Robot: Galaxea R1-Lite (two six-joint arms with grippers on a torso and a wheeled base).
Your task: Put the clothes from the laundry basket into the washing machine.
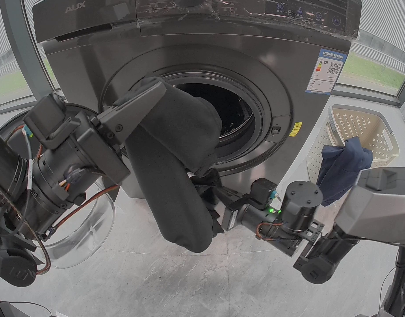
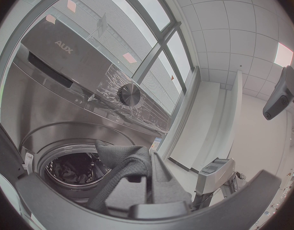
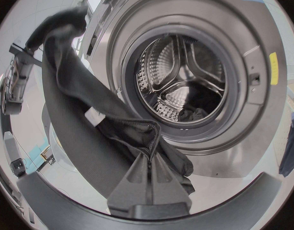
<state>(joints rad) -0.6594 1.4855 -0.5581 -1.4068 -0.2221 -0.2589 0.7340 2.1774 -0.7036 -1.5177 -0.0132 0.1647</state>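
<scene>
Left gripper [image 1: 156, 89] and right gripper [image 1: 209, 192] each have fingers clamped on our black garment [image 1: 176, 168], hanging just before the washer [image 1: 264, 58] mouth. We judge loading underway; next, push it into the drum [image 3: 182, 80] and release.

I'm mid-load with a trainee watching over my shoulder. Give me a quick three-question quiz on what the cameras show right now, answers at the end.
1. Fill in: the blue garment hangs over the rim of the ____.
2. True or false: the drum of the washing machine is empty.
3. Which thing is the right gripper shut on? A the blue garment; B the dark grey garment; C the basket's rim.

Key: 1 laundry basket. 2 false, dark clothing lies in it. 3 B.
</scene>
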